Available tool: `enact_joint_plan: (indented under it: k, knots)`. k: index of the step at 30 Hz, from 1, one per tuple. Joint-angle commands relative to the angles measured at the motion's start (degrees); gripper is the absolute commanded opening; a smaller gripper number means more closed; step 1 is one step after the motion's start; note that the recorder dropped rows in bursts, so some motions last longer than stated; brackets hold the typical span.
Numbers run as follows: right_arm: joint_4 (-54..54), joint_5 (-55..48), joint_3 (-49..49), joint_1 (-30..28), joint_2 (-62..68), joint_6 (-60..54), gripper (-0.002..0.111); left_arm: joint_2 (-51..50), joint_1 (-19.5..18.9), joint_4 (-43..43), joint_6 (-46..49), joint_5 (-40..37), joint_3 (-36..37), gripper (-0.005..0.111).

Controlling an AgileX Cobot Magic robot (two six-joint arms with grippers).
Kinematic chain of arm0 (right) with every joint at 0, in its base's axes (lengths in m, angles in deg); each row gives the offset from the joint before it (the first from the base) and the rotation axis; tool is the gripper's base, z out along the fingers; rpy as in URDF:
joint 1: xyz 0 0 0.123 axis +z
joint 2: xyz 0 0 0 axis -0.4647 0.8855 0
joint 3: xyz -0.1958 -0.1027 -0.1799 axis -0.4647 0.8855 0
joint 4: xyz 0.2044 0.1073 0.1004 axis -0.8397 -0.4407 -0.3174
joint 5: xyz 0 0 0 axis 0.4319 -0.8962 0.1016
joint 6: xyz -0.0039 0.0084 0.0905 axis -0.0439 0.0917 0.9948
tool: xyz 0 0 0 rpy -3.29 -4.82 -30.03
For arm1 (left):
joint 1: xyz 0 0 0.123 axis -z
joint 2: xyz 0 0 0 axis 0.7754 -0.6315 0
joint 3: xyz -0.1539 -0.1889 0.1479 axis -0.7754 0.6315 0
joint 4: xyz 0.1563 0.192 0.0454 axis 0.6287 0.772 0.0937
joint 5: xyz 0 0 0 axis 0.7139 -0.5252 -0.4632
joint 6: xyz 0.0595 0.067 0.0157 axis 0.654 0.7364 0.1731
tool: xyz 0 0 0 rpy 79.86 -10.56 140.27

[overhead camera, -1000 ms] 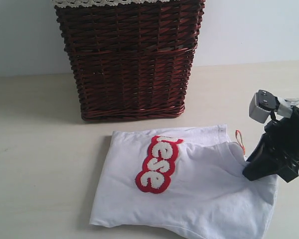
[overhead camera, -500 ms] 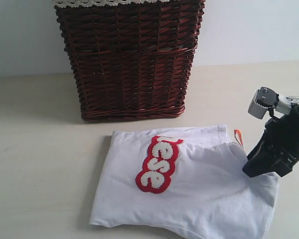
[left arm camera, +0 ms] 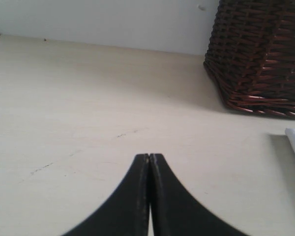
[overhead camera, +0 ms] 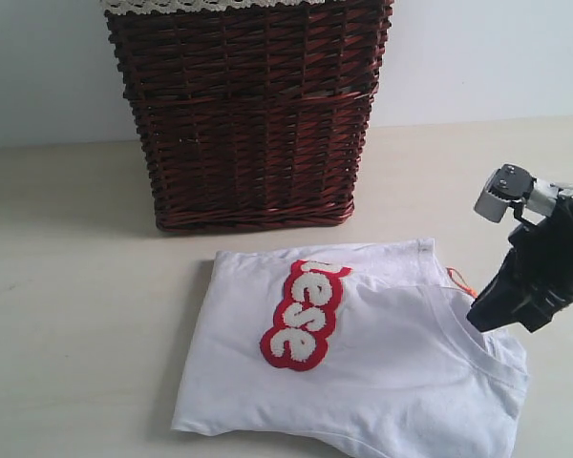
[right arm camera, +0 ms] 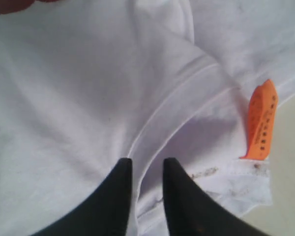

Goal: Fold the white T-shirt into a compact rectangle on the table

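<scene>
Meeting grey-white wall (overhead camera: 477, 57), beige table (overhead camera: 76, 334)

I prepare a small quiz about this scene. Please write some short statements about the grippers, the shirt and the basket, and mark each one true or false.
1. The left gripper is shut above bare table. True.
2. The white T-shirt lies inside the wicker basket. False: it lies on the table, in front of the basket.
3. An orange tag shows beside the shirt's collar. True.
4. The right gripper is over the red patch. False: it is at the collar, at the shirt's other end from the patch, jaws slightly apart.
</scene>
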Motion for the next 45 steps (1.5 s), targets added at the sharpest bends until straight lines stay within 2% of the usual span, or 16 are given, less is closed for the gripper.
enact_joint_plan:
  k: [1, 3, 6, 9, 13, 15, 24, 32, 37, 40, 45]
  knots:
    - [3.24, -0.35, 0.26, -0.35, 0.5, 6.01, 0.052, 0.39, 0.35, -0.14, 0.0, 0.5, -0.03, 0.0]
    - [2.83, 1.44, 1.04, -0.35, 1.27, 6.34, 0.053, 0.39, 0.35, -0.14, 0.0, 0.5, -0.03, 0.0]
    - [1.89, 4.99, 1.79, -0.35, 2.76, 6.19, 0.047, 0.39, 0.35, -0.14, 0.0, 0.5, -0.03, 0.0]
    - [2.13, 4.52, 1.79, -0.35, 3.2, 6.19, 0.033, 0.39, 0.35, -0.14, 0.0, 0.5, -0.03, 0.0]
    - [2.13, 4.0, 1.79, -0.35, 3.2, 3.29, 0.008, 0.39, 0.35, -0.14, 0.0, 0.5, -0.03, 0.0]
    - [2.13, 3.99, 1.79, -0.35, 3.2, 2.58, 0.0, 0.39, 0.35, -0.14, 0.0, 0.5, -0.03, 0.0]
    - [-1.75, 3.12, -0.36, -0.35, -2.18, 0.23, 0.0, 0.39, 0.35, -0.14, 0.0, 0.5, -0.03, 0.0]
    - [-7.86, 11.57, -4.15, -0.35, -0.78, 1.01, 0.0, 0.39, 0.35, -0.14, 0.0, 0.5, -0.03, 0.0]
    - [-15.26, 23.41, -4.13, -0.35, 3.95, -2.8, 0.0, 0.39, 0.35, -0.14, 0.0, 0.5, -0.03, 0.0]
    - [-11.33, 22.75, -4.0, -0.35, 5.98, -2.35, 0.01, 0.39, 0.35, -0.14, 0.0, 0.5, -0.03, 0.0]
    - [-6.08, 21.18, -4.0, -0.35, 5.94, 3.9, 0.046, 0.39, 0.35, -0.14, 0.0, 0.5, -0.03, 0.0]
